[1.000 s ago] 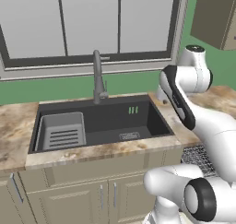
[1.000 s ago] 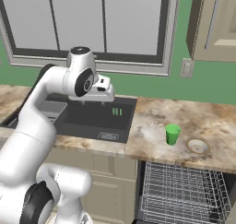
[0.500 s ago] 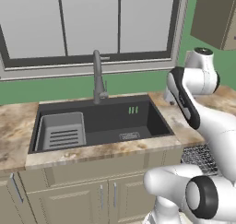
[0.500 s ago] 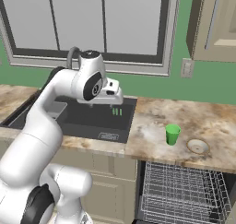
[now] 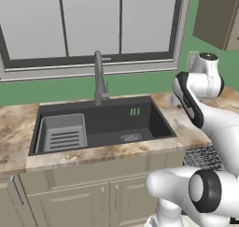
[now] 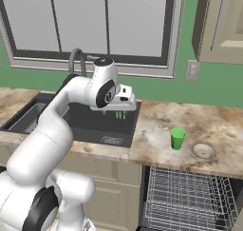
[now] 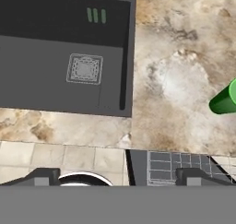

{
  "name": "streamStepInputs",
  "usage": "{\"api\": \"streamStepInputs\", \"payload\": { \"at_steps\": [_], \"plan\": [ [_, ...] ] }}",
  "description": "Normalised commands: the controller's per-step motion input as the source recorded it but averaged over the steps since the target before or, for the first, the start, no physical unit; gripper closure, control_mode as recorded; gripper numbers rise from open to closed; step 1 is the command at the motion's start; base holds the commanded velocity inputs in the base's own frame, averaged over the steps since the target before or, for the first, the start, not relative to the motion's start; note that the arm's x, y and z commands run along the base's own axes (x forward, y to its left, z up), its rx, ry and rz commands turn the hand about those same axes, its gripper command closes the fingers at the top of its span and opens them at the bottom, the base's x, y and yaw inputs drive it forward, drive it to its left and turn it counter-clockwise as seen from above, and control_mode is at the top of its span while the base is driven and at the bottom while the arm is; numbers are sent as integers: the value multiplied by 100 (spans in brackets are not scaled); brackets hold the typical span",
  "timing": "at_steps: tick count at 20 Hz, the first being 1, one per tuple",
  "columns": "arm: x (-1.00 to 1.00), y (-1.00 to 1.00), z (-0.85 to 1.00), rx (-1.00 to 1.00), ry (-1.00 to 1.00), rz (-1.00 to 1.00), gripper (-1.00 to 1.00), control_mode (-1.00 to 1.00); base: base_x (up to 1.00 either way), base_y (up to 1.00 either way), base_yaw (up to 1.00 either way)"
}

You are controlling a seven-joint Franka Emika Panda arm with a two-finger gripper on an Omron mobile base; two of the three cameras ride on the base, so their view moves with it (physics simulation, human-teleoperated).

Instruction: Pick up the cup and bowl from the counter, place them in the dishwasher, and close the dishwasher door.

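Observation:
The bright green cup [image 6: 178, 139] stands upright on the marbled counter [image 6: 218, 125], right of the sink. The pale bowl [image 6: 204, 151] sits just right of the cup, near the counter's front edge. My gripper [image 6: 122, 111] hovers over the sink's right rim, left of the cup, open and empty. In the hand view the fingertips [image 7: 41, 177] stand wide apart, and the cup [image 7: 226, 101] shows at the right edge. Below the counter the dishwasher's wire rack [image 6: 190, 197] is pulled out. The dishwasher door is out of view.
A dark sink [image 5: 98, 125] with a grey faucet [image 5: 99, 76] and a grey drain tray [image 5: 63, 133] fills the counter's middle. Beige cabinets [image 5: 79, 198] run below it. A window and green wall stand behind, with a wall cabinet [image 6: 220, 25] at the upper right.
The arm has swung to the right, carrying the open gripper from over the sink basin to its right rim, nearer the cup. Cup and bowl have not moved.

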Motion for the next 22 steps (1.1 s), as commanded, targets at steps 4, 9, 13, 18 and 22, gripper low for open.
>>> {"api": "streamStepInputs", "payload": {
  "at_steps": [4,9,13,18,22],
  "plan": [
    [15,-32,-15,-7,0,0,-100,-100,0,0,0],
    [11,-30,-12,-5,0,0,-100,-100,0,0,0],
    [11,-33,-10,-6,0,0,-100,-100,0,0,0],
    [10,-31,-16,-1,0,0,-100,-100,0,0,0],
    [11,-26,-24,0,0,0,-100,-100,0,0,0]
  ]
}}
